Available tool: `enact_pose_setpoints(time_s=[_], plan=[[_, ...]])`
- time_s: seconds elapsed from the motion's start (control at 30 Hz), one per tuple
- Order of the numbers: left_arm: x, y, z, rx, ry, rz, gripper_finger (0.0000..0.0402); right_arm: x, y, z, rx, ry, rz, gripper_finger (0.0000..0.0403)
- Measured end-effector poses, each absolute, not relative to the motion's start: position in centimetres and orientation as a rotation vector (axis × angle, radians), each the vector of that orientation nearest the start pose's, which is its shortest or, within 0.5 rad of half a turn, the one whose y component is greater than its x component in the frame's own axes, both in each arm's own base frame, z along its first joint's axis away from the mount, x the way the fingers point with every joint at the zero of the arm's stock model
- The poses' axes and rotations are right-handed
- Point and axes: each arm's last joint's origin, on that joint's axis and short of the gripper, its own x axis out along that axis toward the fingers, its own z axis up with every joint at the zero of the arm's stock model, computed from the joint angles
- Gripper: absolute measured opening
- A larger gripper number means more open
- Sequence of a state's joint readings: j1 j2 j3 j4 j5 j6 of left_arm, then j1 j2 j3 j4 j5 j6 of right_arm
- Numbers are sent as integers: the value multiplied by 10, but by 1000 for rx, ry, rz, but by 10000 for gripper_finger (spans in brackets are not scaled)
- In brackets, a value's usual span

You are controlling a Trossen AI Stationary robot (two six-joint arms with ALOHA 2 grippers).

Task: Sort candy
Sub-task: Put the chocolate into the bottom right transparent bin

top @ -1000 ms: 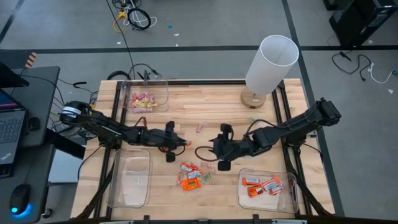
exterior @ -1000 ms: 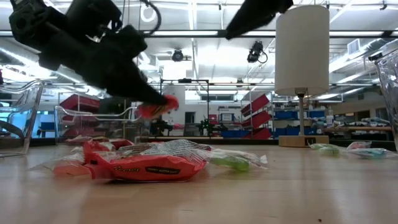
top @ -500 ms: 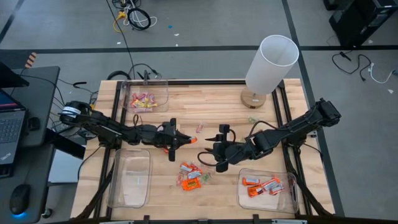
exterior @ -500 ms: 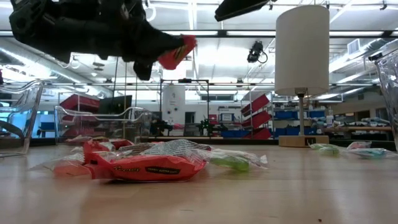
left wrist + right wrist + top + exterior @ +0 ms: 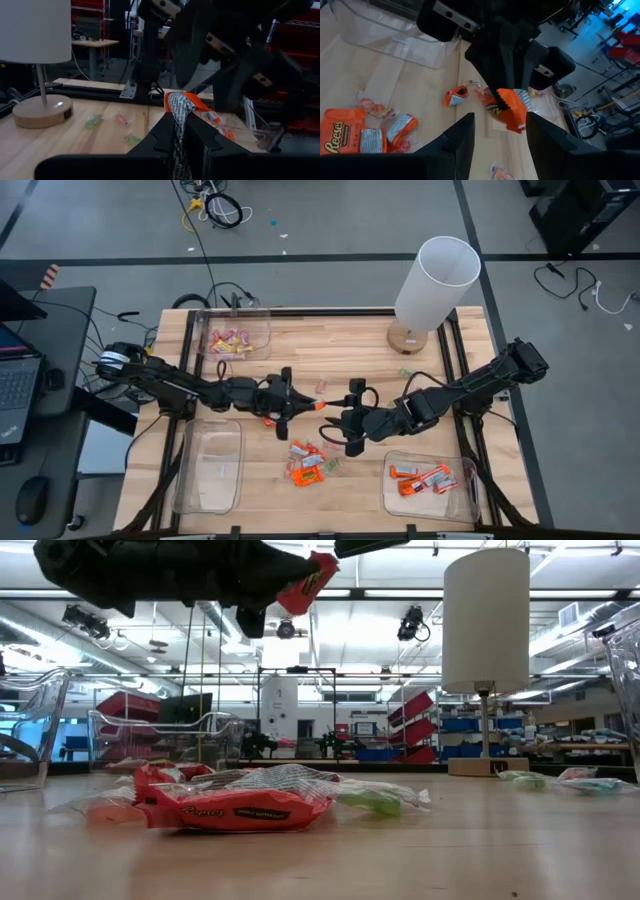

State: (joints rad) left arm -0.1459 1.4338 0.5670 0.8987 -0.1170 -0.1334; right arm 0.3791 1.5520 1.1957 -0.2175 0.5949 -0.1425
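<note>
Dark gripper [image 5: 283, 582] aloft pinching orange candy [image 5: 309, 582], candy pile [image 5: 235, 799] on table [image 5: 480, 850], lamp [image 5: 486, 635]

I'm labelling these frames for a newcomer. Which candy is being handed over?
Find the white lamp; toward the table's middle the two arms meet. The orange candy is pinched in the left claw, facing the open right claw. It alone hangs above the table.

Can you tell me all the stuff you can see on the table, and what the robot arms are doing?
Held candy: one, orange, in the left pincer, lifted above mid-table.
Candy pile: several, mostly orange, near front centre.
Pink candy bin: one, clear, back left, holding pink/yellow candy.
Orange candy bin: one, clear, front right, holding orange candy.
Empty bin: one, clear, front left.
Lamp: one, white shade, back right.
Left pincer: shut on the held candy.
Right pincer: open, facing it.
</note>
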Motion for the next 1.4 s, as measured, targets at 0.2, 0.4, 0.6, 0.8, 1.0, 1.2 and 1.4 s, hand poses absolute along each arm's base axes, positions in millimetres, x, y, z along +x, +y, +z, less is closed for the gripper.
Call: enact_pose_setpoints(time_s=[0.2, 0.4, 0.6, 0.8, 1.0, 1.2, 1.4], plan=[[284, -39, 224, -137, -41, -59, 35, 326, 107, 289, -409, 522, -187, 162], [284, -39, 224, -136, -36, -61, 35, 330, 100, 291, -422, 502, -204, 162], [284, -39, 223, -136, -32, -60, 35, 333, 93, 292, -434, 505, -205, 162], [284, -39, 223, -135, -28, -60, 35, 334, 91, 292, -446, 501, -177, 142], [284, -39, 223, -135, -27, -59, 35, 334, 92, 292, -452, 503, -149, 73], [284, -39, 222, -135, -21, -60, 35, 334, 90, 292, -458, 508, -131, 7], [284, -39, 220, -132, 3, -53, 40, 335, 89, 291, -439, 512, -131, 2]])
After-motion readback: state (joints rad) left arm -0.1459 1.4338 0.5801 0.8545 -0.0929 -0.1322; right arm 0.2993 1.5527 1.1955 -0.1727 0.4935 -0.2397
